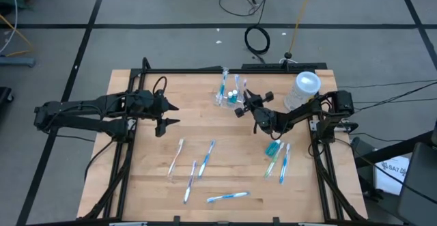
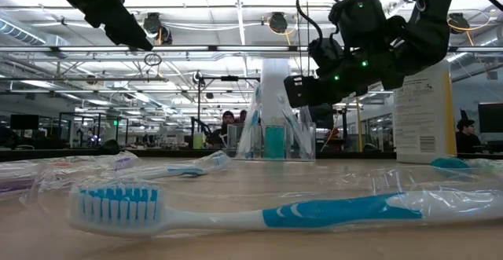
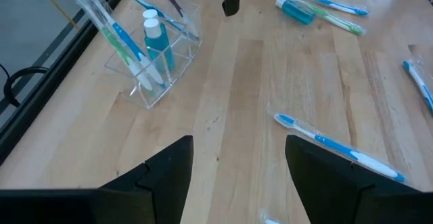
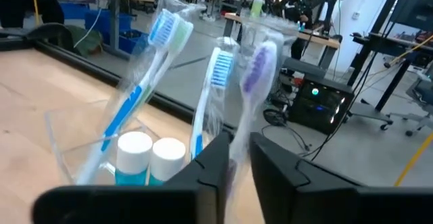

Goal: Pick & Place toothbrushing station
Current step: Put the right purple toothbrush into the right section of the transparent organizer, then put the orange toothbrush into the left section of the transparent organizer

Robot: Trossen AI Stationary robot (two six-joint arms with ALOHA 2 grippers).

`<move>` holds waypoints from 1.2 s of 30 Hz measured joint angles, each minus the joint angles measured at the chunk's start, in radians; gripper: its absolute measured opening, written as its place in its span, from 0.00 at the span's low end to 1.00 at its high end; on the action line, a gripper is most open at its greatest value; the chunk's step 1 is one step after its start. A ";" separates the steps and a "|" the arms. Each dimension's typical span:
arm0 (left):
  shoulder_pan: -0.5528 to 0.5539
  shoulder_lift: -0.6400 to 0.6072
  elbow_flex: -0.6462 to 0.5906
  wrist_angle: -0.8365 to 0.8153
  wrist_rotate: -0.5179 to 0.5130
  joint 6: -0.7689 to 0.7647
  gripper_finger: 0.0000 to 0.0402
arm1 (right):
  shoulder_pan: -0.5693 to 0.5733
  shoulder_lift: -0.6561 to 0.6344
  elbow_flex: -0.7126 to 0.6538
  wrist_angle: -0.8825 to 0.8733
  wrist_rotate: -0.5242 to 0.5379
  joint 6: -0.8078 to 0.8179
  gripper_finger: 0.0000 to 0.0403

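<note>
The toothbrushing station (image 1: 229,95), a clear plastic holder, stands upright at the table's far middle. It holds wrapped toothbrushes and two white-capped teal tubes (image 3: 155,45). My right gripper (image 1: 244,107) reaches level to its right side and is shut on a purple wrapped toothbrush (image 4: 256,65), whose head sticks up beside a blue one (image 4: 218,68). My left gripper (image 1: 171,115) hangs open above the table's left part, holding nothing. My right gripper pinches the purple toothbrush's wrapped handle (image 4: 238,158) between its two fingers, below the head. The fingers come level from the table's right side and lie across the handle. The brush stands nearly upright, head up; the fingers hide its lower end.
A whitish cylinder with a round white top (image 1: 302,89) stands at the far right. Wrapped toothbrushes lie loose on the near half (image 1: 205,156) (image 1: 227,196) and near right (image 1: 283,163), with a teal tube (image 1: 273,147). One brush (image 2: 236,213) lies close to the near edge.
</note>
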 joint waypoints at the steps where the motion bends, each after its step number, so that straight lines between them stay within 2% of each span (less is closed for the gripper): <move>1: 0.000 0.000 0.000 0.000 0.000 0.000 0.60 | 0.000 0.000 0.000 0.004 0.000 0.000 0.17; 5: 0.000 0.000 0.000 0.000 0.000 -0.025 0.60 | 0.005 0.000 0.000 0.107 0.001 -0.052 0.26; 14: -0.010 0.001 0.000 -0.067 0.000 -0.204 0.60 | 0.062 0.000 0.000 0.451 0.006 -0.393 0.44; 18: -0.039 0.001 0.000 -0.084 0.001 -0.267 0.60 | 0.082 0.000 0.000 0.563 0.006 -0.446 0.49; 26: -0.117 0.076 -0.062 -0.088 0.001 -0.517 0.60 | 0.137 -0.069 0.000 0.529 0.000 -0.403 0.53; 32: -0.126 0.236 -0.098 -0.114 0.008 -0.722 0.60 | 0.166 -0.114 0.000 0.522 -0.002 -0.402 0.53; 36: -0.127 0.353 -0.098 -0.113 0.088 -0.748 0.59 | 0.164 -0.116 0.000 0.525 -0.002 -0.404 0.53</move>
